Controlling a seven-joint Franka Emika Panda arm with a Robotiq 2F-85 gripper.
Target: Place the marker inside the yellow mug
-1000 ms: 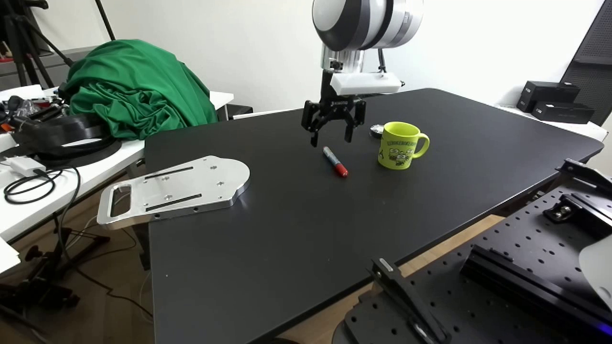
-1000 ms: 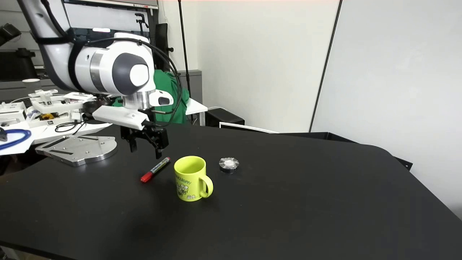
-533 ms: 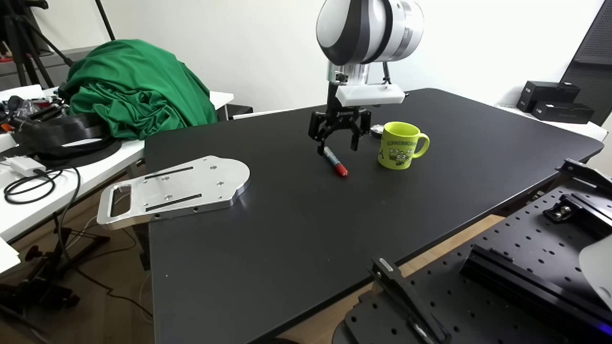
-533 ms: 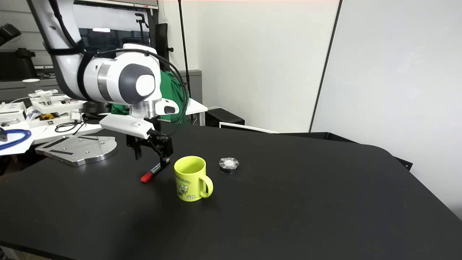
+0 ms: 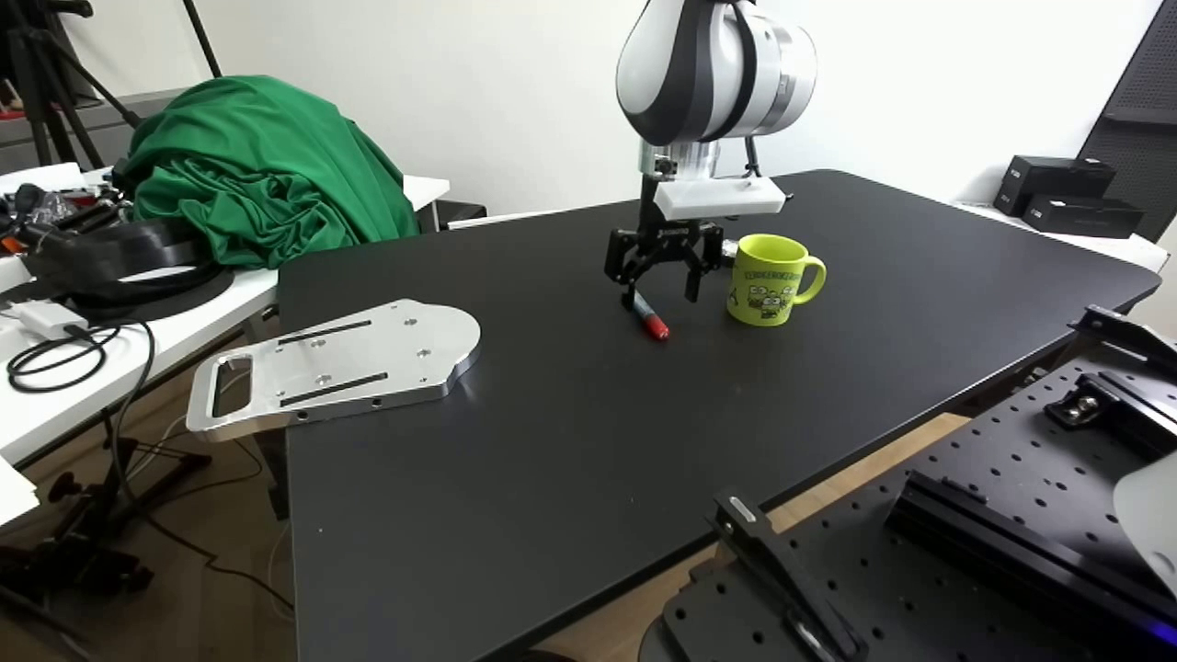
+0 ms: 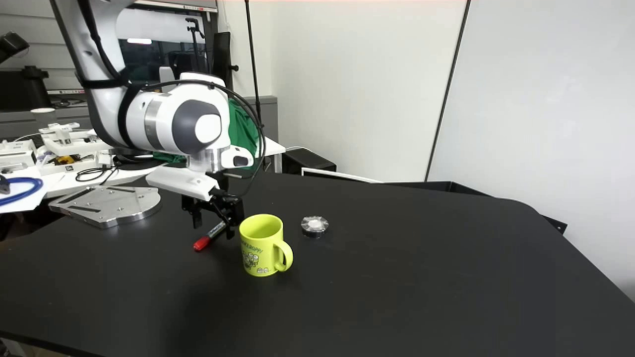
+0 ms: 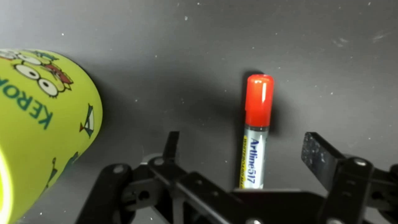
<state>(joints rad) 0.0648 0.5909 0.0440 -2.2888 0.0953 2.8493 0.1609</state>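
The marker lies flat on the dark table, its red end and grey body seen in both exterior views (image 5: pixel 655 325) (image 6: pixel 203 242). In the wrist view the marker (image 7: pixel 256 124) points up the picture, and its lower end is hidden behind the gripper's base. The yellow mug stands upright beside it in both exterior views (image 5: pixel 765 276) (image 6: pixel 259 248). The mug (image 7: pixel 65 109) also fills the left of the wrist view. My gripper (image 5: pixel 660 296) is open and empty, low over the marker. In the wrist view the fingers (image 7: pixel 320 155) stand apart on either side of the marker's body, touching neither side.
A small round roll (image 6: pixel 314 226) lies behind the mug, partly hidden in an exterior view (image 5: pixel 729 250). A silver metal plate with a handle slot (image 5: pixel 349 354) lies at the table's side. A green cloth (image 5: pixel 267 175) heaps on a side table.
My gripper has come down and moved a little to the right in both exterior views, to low over the marker. It has stayed open. The marker and mug have not moved.
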